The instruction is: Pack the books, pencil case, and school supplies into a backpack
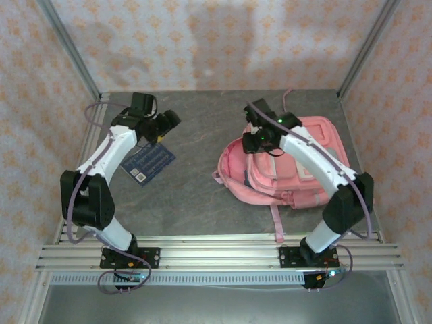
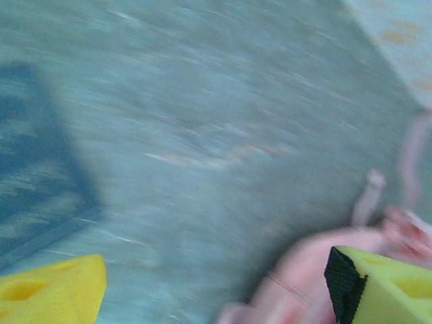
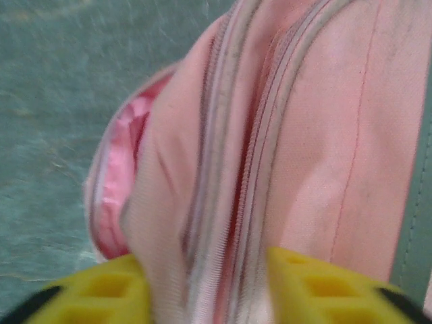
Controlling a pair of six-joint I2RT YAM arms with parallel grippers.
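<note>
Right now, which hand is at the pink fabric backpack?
The right hand: its yellow fingers straddle the pink fabric backpack's zipper. The left hand hangs open over the grey table beside the dark blue checked book.

Overhead view comes through bright and even, soft light from above, everything crisp. Broad faint shadows lie across the back wall, and only pale, soft-edged shadows sit on the counter under the arms. The corner posts splay outward, a touch of wide-angle stretch. Over to the left wrist view: heavy motion blur, diagonal streaks everywhere, a cool teal cast, the checked book just a dark smear, the left claw soft-edged. Right wrist view is cleaner: the backpack weave reads sharp mid-frame, the right claw is out of focus up close, the counter hazy at left.
</note>
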